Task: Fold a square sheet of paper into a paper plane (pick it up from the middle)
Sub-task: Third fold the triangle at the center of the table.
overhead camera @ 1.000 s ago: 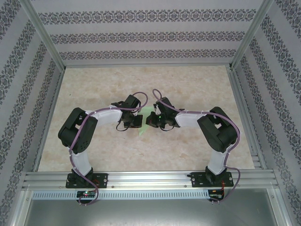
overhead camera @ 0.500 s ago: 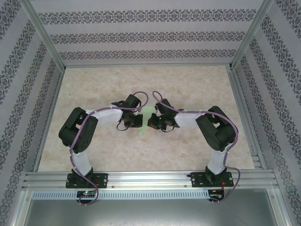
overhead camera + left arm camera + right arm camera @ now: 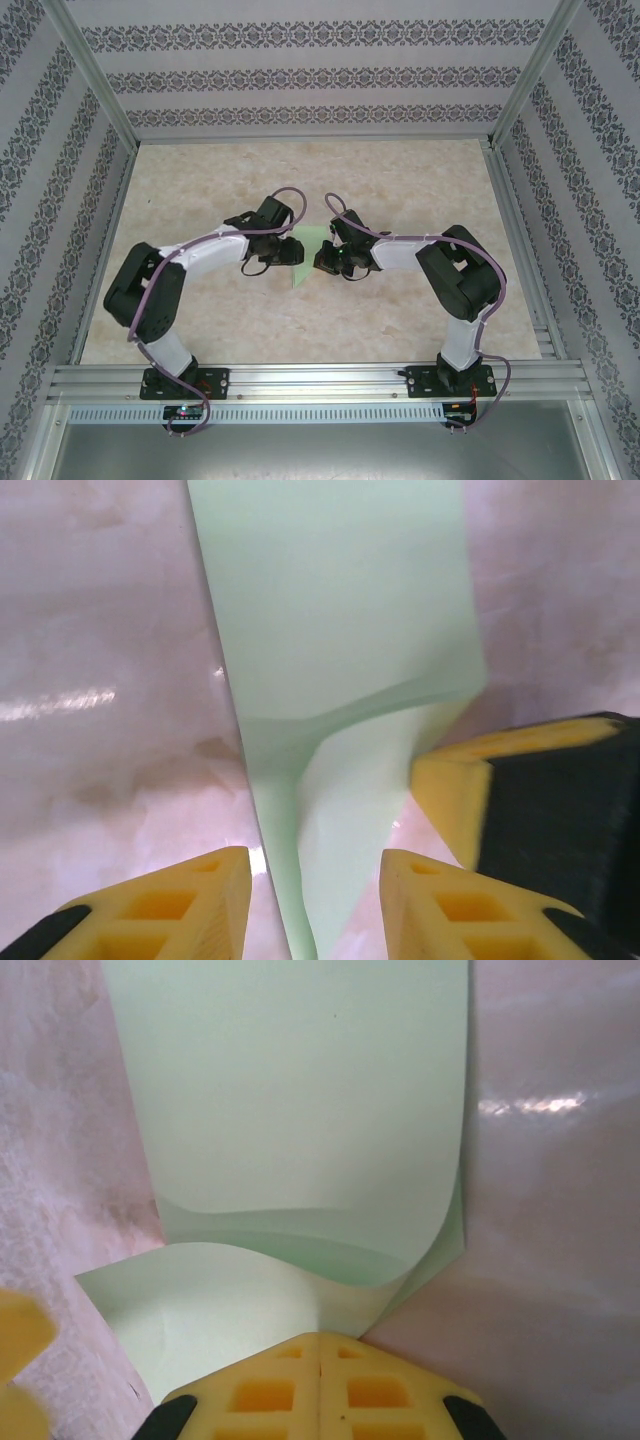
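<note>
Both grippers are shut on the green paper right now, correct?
No. The left gripper is open, its fingers apart either side of the green paper, as the left wrist view shows. The right gripper is shut on it.

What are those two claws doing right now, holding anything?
Left gripper: open, with its fingers apart on either side of the green paper, not clamping it.
Right gripper: closed, pinching a lifted edge of the green paper.
</note>
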Robot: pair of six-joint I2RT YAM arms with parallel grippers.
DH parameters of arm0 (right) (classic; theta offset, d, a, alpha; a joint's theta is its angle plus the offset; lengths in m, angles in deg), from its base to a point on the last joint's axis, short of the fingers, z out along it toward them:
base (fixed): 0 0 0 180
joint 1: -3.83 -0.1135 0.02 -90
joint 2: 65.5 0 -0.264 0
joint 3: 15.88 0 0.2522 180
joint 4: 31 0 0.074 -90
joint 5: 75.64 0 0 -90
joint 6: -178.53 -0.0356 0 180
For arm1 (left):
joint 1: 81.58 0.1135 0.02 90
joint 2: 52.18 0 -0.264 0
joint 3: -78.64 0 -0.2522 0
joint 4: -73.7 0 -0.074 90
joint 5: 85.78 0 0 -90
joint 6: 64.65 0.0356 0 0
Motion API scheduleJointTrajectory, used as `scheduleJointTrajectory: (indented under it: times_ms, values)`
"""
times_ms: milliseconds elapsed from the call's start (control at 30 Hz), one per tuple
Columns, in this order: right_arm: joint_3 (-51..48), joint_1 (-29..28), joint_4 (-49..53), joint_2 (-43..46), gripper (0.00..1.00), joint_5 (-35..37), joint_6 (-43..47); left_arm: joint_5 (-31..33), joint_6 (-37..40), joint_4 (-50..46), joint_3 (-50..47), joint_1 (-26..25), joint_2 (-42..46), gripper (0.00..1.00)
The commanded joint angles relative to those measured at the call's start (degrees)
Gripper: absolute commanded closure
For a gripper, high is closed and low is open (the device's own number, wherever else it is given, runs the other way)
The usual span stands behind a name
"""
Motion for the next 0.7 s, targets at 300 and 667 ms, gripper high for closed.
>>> scheduleJointTrajectory:
  times_ms: [300, 667]
  values:
    - [0.89, -0.09, -1.00, -1.83, 0.95, 0.75, -1.68, -8.62, -6.57, 11.42, -8.09, -2.16, 1.77, 0.90]
    - [0.63, 0.00, -0.92, -1.76, 0.95, 0.66, -1.70, -4.12, -5.04, 9.39, -8.26, -2.21, -2.72, 0.95]
